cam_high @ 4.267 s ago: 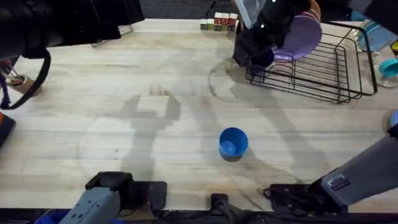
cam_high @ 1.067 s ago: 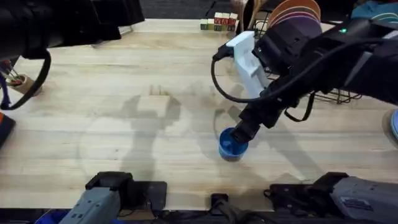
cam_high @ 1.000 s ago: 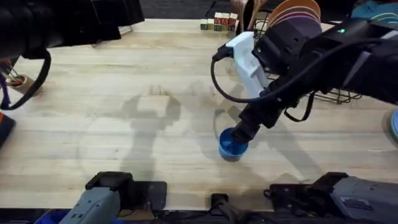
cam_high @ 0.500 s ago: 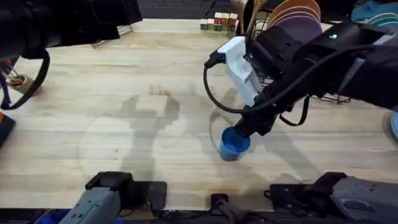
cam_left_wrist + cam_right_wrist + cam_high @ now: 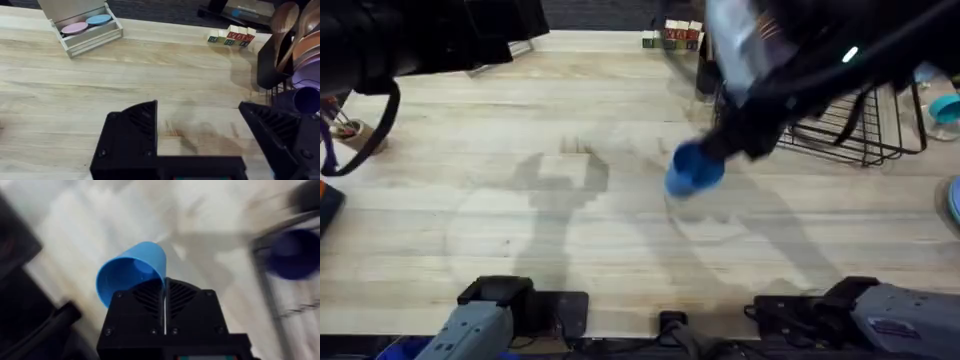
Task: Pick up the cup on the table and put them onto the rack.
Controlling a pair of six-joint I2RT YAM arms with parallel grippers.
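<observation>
Now your right gripper (image 5: 165,287) pinches the cup's (image 5: 132,272) rim, lifted above the table (image 5: 520,130) near the rack (image 5: 860,120); your left gripper (image 5: 200,135) hangs with fingers spread.

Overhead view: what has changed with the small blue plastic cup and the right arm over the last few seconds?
The right gripper came from the black wire rack down to the small blue plastic cup, closed on its rim and lifted it off the pale wooden table, carrying it toward the rack. The left gripper stayed open above the table; the rack did not move.
</observation>
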